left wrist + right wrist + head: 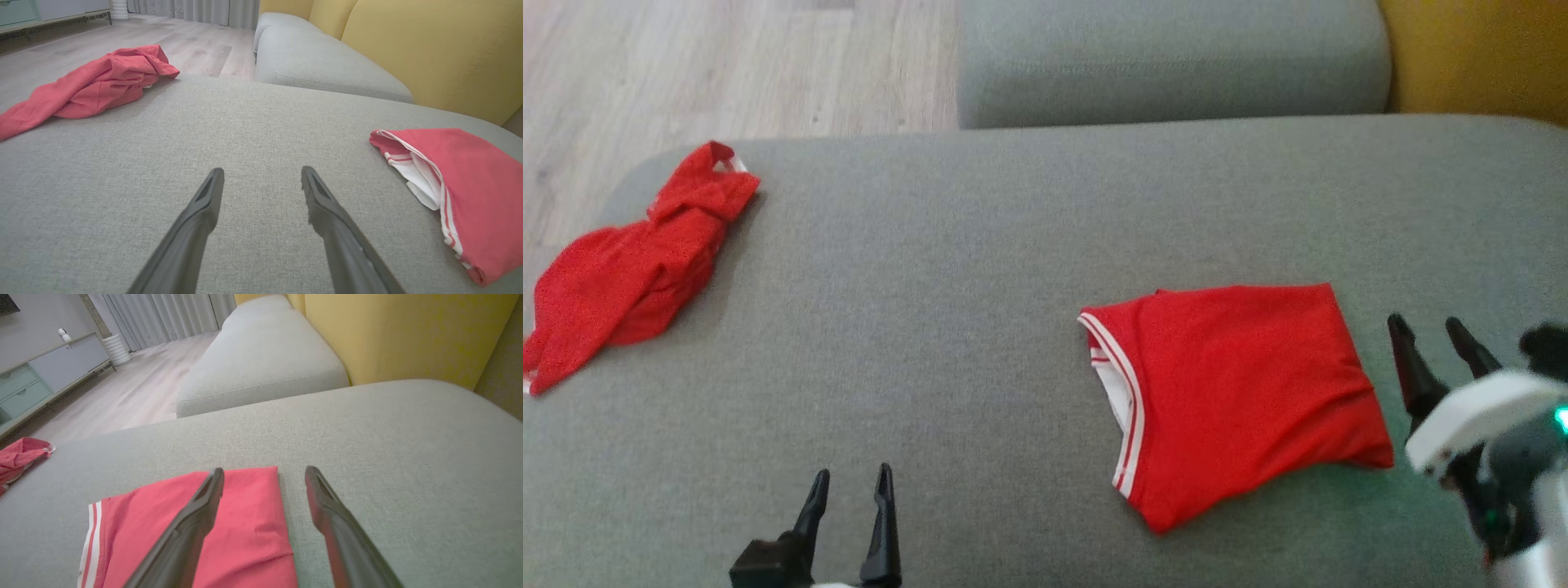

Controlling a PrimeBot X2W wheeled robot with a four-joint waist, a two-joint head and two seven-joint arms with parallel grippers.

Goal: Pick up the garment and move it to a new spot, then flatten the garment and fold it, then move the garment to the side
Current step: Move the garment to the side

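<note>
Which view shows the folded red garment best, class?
The head view: the folded red garment lies whole and unobstructed on the grey cushion. The left wrist view crops its right side; the right wrist view cuts off its lower part.

the folded garment (1241,384) is red with white striped trim, the crumpled garment (629,269) also red, the sofa (931,327) grey, its backrest (429,49) mustard yellow.

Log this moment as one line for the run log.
stage: folded garment lying on sofa cushion | left gripper: open, empty | right gripper: open, empty, beside it | crumpled garment: cushion's left edge
</note>
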